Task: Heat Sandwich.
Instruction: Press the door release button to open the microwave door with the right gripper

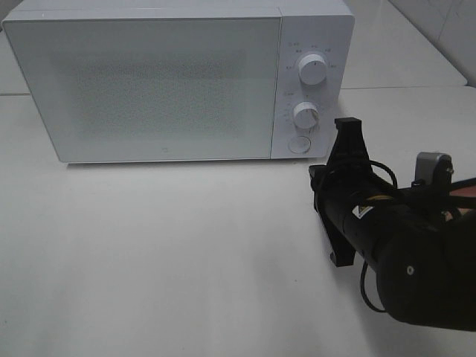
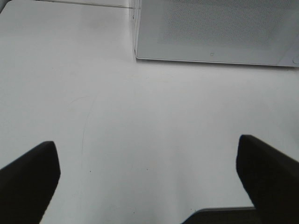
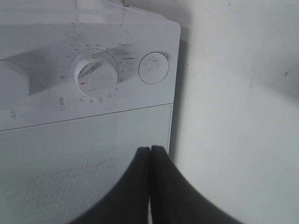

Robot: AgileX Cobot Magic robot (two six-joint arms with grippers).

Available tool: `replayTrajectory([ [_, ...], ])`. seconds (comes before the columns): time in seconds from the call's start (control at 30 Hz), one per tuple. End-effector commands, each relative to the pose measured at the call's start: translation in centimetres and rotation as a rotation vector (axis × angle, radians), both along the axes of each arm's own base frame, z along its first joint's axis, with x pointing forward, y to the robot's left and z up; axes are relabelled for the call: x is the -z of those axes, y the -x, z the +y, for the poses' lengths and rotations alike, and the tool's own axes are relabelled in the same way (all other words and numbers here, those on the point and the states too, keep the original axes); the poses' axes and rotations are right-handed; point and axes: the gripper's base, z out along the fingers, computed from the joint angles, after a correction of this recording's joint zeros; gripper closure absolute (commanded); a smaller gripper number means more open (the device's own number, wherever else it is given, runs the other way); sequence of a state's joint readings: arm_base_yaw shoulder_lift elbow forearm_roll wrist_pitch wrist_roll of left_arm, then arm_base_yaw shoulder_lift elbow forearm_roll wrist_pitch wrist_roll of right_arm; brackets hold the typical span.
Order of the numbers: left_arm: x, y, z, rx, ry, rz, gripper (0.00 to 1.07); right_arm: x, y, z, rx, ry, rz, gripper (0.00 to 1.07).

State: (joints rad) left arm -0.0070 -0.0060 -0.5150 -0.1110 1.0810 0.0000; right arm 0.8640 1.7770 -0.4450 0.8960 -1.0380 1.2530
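Sandwich: not in view from any camera. Its look (bread colour, edge, filling) cannot be noted here. Where it lies cannot be told; the frosted front shows nothing of what may be inside.

Microwave [image 1: 149, 82]: white, stands at the back of the table [image 1: 186, 245]. Door [image 1: 156, 78] closed flush.

Handling, judged from the task alone: a sandwich is likely light and soft, with layers that slide apart if pinched hard or tipped. A gentle hold across the stack, both slices between the pads, seems best. Taking it by one slice or a corner risks the layers parting. None of this can be checked against the pictures.

Right gripper [image 3: 150, 150]: jaws pressed together, nothing between them. It is angled toward the control panel at the microwave's right end. The exterior view puts its tip just beside the panel's lower corner, near the round button [image 3: 153, 67] below the lower dial [image 3: 96, 74]. Contact with the panel cannot be confirmed.

Left gripper [image 2: 147, 144]: fingers spread wide and empty, over bare table in front of the microwave's left corner.

Judgement: the step in hand looks like working the door release with the closed tip.
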Motion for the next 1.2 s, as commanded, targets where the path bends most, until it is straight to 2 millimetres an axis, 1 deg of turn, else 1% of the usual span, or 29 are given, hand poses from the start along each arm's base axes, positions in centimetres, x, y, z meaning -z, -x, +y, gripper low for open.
replayTrajectory([
  [0.03, -0.1, 0.2, 0.0, -0.002, 0.004, -0.031, 0.10, 0.3, -1.5, 0.3, -0.025, -0.015, 0.018, 1.07],
  [0.1, -0.1, 0.2, 0.0, -0.002, 0.004, -0.031, 0.10, 0.4, -1.9, 0.4, -0.030, -0.015, 0.023, 1.07],
  [0.23, -0.1, 0.2, 0.0, -0.002, 0.004, -0.031, 0.10, 0.6, -3.7, 0.5, -0.035, -0.015, 0.014, 1.07],
  [0.27, -0.1, 0.2, 0.0, -0.002, 0.004, -0.031, 0.10, 0.6, -3.7, 0.5, -0.035, -0.015, 0.014, 1.07],
  [0.33, -0.1, 0.2, 0.0, -0.002, 0.004, -0.031, 0.10, 0.9, -4.8, 0.4, -0.034, -0.013, 0.027, 1.07],
  [0.4, -0.1, 0.2, 0.0, -0.002, 0.004, -0.031, 0.10, 1.1, -5.1, 0.4, -0.035, -0.012, 0.037, 1.07],
  [0.47, -0.1, 0.2, 0.0, -0.002, 0.004, -0.031, 0.10, 1.3, -5.7, 0.3, -0.036, -0.010, 0.045, 1.07],
  [0.5, -0.1, 0.2, 0.0, -0.002, 0.004, -0.031, 0.10, 1.4, -6.5, 0.1, -0.022, -0.011, 0.039, 1.07],
  [0.57, -0.1, 0.2, 0.0, -0.002, 0.004, -0.031, 0.10, 1.4, -6.8, 0.0, -0.016, -0.014, 0.034, 1.07],
  [0.67, -0.1, 0.2, 0.0, -0.002, 0.004, -0.031, 0.10, 1.9, -8.1, -0.2, -0.013, -0.006, 0.043, 1.07],
  [0.73, -0.1, 0.2, 0.0, -0.002, 0.004, -0.031, 0.10, 2.0, -8.4, -0.2, -0.014, -0.008, 0.044, 1.07],
  [0.83, -0.1, 0.2, 0.0, -0.002, 0.004, -0.031, 0.10, 2.5, -9.4, -0.2, -0.019, -0.016, 0.045, 1.07],
  [0.9, -0.1, 0.2, 0.0, -0.002, 0.004, -0.031, 0.10, 2.6, -9.6, -0.2, -0.019, -0.019, 0.048, 1.07],
  [0.93, -0.1, 0.2, 0.0, -0.002, 0.004, -0.031, 0.10, 3.0, -10.2, -0.3, -0.015, -0.020, 0.057, 1.07],
  [1.2, -0.1, 0.2, 0.0, -0.002, 0.004, -0.031, 0.10, 4.2, -11.1, 0.3, -0.003, -0.035, 0.073, 1.07],
])
